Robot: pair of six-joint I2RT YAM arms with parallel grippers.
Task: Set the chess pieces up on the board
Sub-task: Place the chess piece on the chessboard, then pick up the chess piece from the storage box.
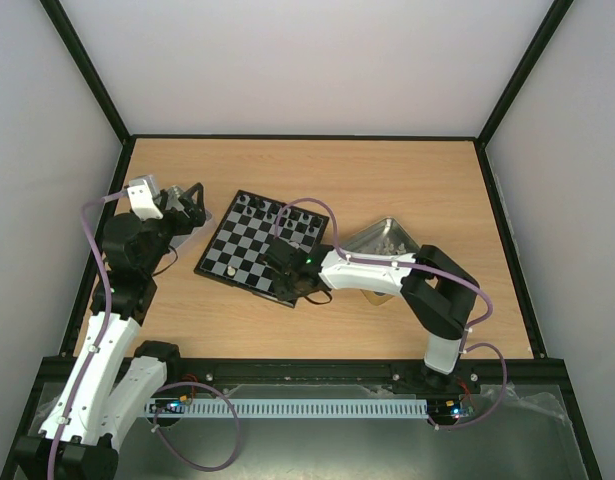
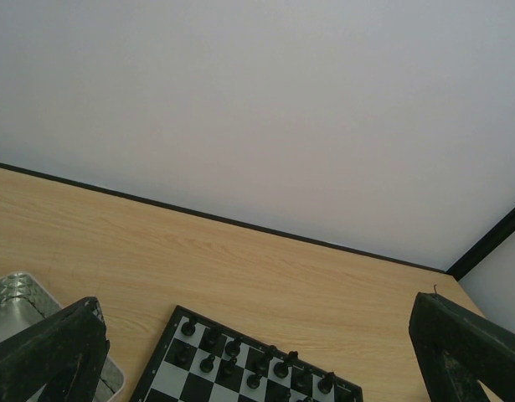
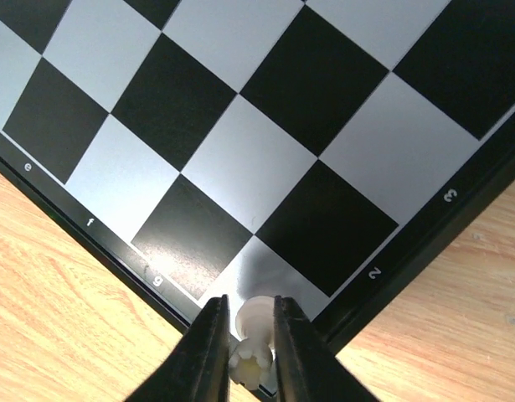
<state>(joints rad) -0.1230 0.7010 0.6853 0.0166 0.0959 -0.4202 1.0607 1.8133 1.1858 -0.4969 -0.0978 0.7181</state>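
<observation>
The right gripper (image 3: 243, 339) has its fingers (image 3: 208, 352) pinched shut on a white rook (image 3: 255, 322), held upright at the light corner square of the board (image 3: 240, 126), just past the edge letter g. From above, this is the board's near right corner. Black pieces (image 2: 240, 356) crowd the board's far edge. The left gripper (image 2: 255, 306) hangs with its jaws spread wide and empty, above a silver tray (image 2: 14, 293) at the table's (image 2: 240, 268) left edge.
</observation>
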